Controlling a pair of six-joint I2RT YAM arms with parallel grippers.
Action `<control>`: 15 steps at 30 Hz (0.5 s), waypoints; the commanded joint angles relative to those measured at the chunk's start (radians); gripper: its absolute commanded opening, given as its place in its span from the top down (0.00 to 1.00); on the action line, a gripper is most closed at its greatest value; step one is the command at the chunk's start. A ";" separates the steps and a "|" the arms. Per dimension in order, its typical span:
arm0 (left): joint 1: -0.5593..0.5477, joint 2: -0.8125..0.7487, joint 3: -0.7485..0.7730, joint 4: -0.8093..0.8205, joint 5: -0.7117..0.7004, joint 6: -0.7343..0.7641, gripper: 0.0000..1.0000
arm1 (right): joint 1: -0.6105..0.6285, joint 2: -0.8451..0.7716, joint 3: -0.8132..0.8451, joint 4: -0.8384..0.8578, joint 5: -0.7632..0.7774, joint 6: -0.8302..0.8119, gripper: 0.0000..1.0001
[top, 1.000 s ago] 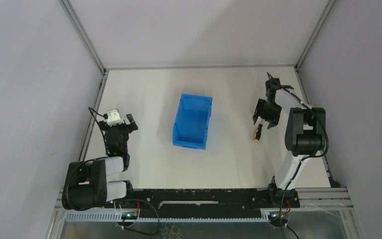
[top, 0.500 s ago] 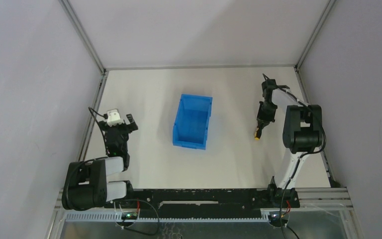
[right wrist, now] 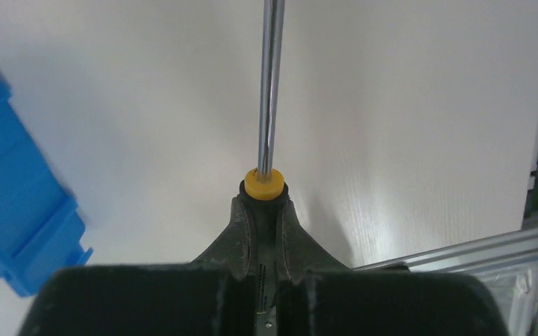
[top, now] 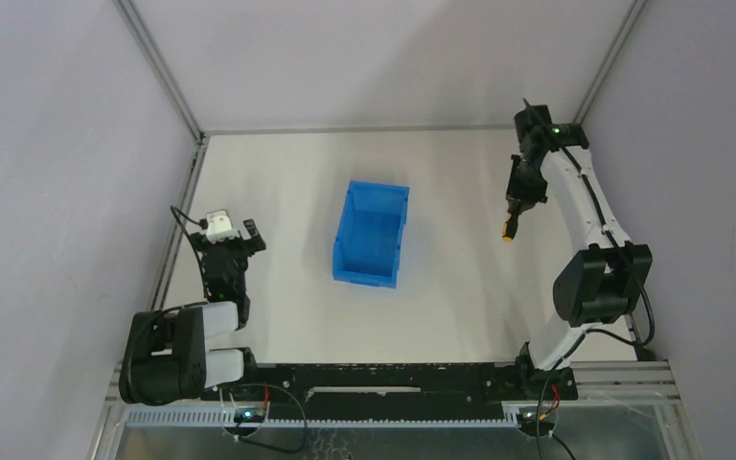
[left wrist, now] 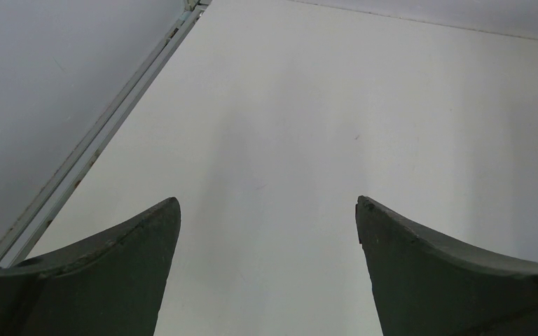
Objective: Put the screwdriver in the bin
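worktop (top: 287, 192): white, walled by grey panels on the left, far and right sides.
bin (top: 364, 273): bright blue, open top. It stands near the middle of the worktop with nothing visible inside. Its corner shows at the left of the right wrist view (right wrist: 14, 210).
right arm (top: 585, 192): stretched along the right edge towards the far right corner, with its wrist turned back towards the near edge.
left arm (top: 192, 335): folded low near the near left corner, close to the left edge.
right gripper (right wrist: 264, 210): its fingers pinch the black handle of the screwdriver.
left gripper (left wrist: 266, 210): fingers spread wide over bare worktop, nothing between them.
screwdriver (right wrist: 272, 84): held in the right gripper by the right edge, towards the far right corner and well apart from the bin. The yellow collar sits just past the fingertips and the metal shaft runs on beyond it.
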 commanded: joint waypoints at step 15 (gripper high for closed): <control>-0.006 -0.006 0.033 0.032 -0.004 0.016 0.00 | 0.706 0.187 0.448 0.106 -0.063 0.158 1.00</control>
